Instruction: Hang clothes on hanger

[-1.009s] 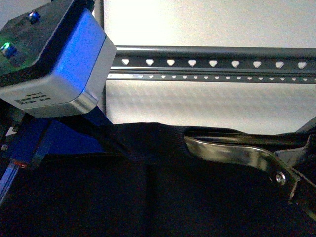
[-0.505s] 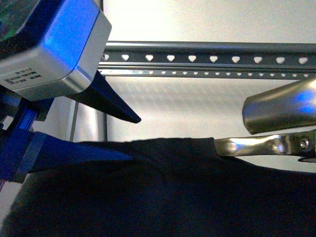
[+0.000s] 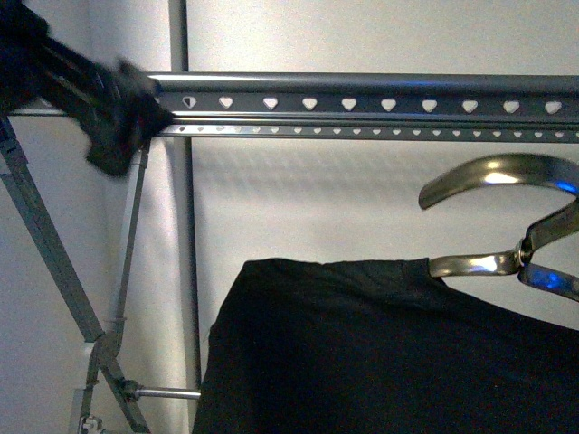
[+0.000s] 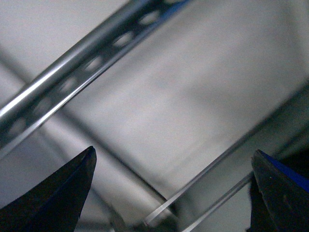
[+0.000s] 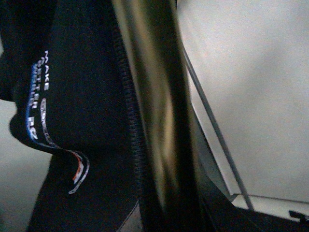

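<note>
The black shirt [image 3: 380,353] hangs on a silver metal hanger [image 3: 475,264], whose hook [image 3: 493,172] is in the air a little below the grey rack rail [image 3: 362,95] with heart-shaped holes. In the right wrist view my right gripper [image 5: 164,217] is shut on the hanger's bar [image 5: 154,111], with the shirt [image 5: 82,58] and its blue-and-white logo [image 5: 41,106] beside it. My left gripper [image 4: 174,152] is open and empty, with its dark fingertips [image 4: 72,179] wide apart before the rail [image 4: 72,77]. In the front view it is a dark blur [image 3: 109,117] at the rail's left end.
The rack's crossed legs [image 3: 45,244] and an upright pole [image 3: 181,271] stand at the left. A plain white wall [image 3: 362,36] lies behind the rack. Thin rack rods [image 4: 207,179] cross between my left fingers.
My left gripper has let go of the shirt's shoulder and risen to the rail's left end. The hanger with the shirt has come up, and its hook now shows below the rail.
</note>
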Available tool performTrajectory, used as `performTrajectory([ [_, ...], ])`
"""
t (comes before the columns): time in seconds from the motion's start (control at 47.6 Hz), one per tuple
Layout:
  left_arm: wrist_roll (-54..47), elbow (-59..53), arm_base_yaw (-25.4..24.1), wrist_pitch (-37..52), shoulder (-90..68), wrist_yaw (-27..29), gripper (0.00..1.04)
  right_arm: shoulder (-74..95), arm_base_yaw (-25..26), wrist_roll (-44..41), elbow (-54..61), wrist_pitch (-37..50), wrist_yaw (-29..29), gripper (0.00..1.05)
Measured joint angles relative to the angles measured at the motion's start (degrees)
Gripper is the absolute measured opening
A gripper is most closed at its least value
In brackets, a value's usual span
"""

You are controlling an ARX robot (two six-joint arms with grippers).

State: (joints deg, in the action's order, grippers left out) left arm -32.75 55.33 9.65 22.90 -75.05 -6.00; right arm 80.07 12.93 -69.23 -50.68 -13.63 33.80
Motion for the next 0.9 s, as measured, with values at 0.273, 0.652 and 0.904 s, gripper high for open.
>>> performTrajectory([
  [0.273, 46.47, 2.86, -9.42, -9.18, 2.71, 7.41, 0.89, -5.29, -1.81, 28.70, 1.62, -4.72, -3.69, 0.09],
  [0.652, 34.01, -22.58, -9.51, 2.82, 17.00, 5.97, 0.34, 1.09, -3.26, 58.84, -12.63, -10.10, -4.04, 0.09],
  [0.904, 33.14, -34.01, -9.55, 7.17, 23.63, 6.01, 0.04, 9.86, -5.31, 64.15, -22.45, -12.26, -9.62, 0.09],
])
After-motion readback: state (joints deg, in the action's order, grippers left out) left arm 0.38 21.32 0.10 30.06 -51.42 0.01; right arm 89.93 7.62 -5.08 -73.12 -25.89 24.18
